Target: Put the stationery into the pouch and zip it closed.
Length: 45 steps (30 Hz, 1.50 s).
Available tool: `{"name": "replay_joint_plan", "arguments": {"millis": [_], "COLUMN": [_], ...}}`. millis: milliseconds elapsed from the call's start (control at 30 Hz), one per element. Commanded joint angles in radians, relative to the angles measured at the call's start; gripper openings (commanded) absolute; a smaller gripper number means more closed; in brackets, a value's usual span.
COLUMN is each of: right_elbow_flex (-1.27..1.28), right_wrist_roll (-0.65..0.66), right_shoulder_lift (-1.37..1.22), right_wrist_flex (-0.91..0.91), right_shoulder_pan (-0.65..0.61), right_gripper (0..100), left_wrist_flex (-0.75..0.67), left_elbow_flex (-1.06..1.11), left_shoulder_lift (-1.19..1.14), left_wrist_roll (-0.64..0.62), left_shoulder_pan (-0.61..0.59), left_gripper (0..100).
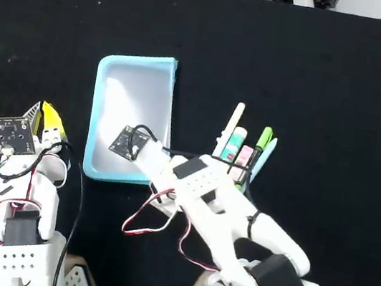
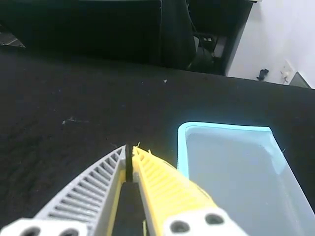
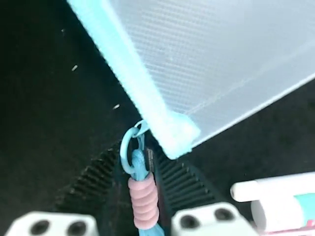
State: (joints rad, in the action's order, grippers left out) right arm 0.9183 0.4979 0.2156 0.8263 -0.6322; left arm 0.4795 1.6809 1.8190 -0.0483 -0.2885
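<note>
Right end effector (image 3: 138,156) tight on zipper pull (image 3: 143,194), pens (image 1: 245,149) under its arm (image 1: 207,186)

Layout on our tabletop (image 1: 331,78)
We see the stationery (image 1: 235,137) lying at three o'clock of the pouch (image 1: 131,94), near it.

The pouch (image 1: 131,115) is milky see-through plastic with a fine grid and a shine on it. The table (image 1: 317,76) looks like matt black cloth with bits of lint. The left gripper (image 2: 129,152) and the right gripper (image 3: 142,160) are hard ribbed plastic. The zip pull (image 3: 142,196) has a bumpy pink bead. The pens (image 1: 243,151) are smooth plastic.
</note>
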Motion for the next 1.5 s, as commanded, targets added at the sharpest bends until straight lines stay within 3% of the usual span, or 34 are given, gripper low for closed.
{"name": "replay_joint_plan", "arguments": {"millis": [0,367,633,833,1067,1200,1467], "right_elbow_flex": [-0.045,-0.099,-0.104,-0.096,-0.097,-0.076,0.067], "right_wrist_roll": [-0.077,-0.101,0.095,0.118,0.114,0.117,0.118], "right_shoulder_lift": [0.053,0.140,0.427,0.621,0.745,0.791,0.809], "right_wrist_flex": [0.009,0.025,0.038,0.038,0.031,-0.058,-0.367], "right_shoulder_pan": [0.009,0.075,0.057,-0.020,-0.068,-0.063,-0.063], "right_gripper": [1.4,1.0,1.0,1.1,1.1,1.1,1.1], "left_wrist_flex": [-0.025,-0.025,-0.017,-0.015,0.041,0.071,0.071], "left_elbow_flex": [0.013,0.018,0.018,0.018,0.018,0.018,0.018], "left_shoulder_lift": [0.006,0.006,0.005,0.005,0.003,0.003,0.003], "left_wrist_roll": [-0.014,-0.014,-0.006,-0.006,0.180,0.227,0.219], "left_shoulder_pan": [-0.008,0.002,0.099,0.154,0.285,0.340,0.341], "left_gripper": [3,3,3,3,3,3,3]}}
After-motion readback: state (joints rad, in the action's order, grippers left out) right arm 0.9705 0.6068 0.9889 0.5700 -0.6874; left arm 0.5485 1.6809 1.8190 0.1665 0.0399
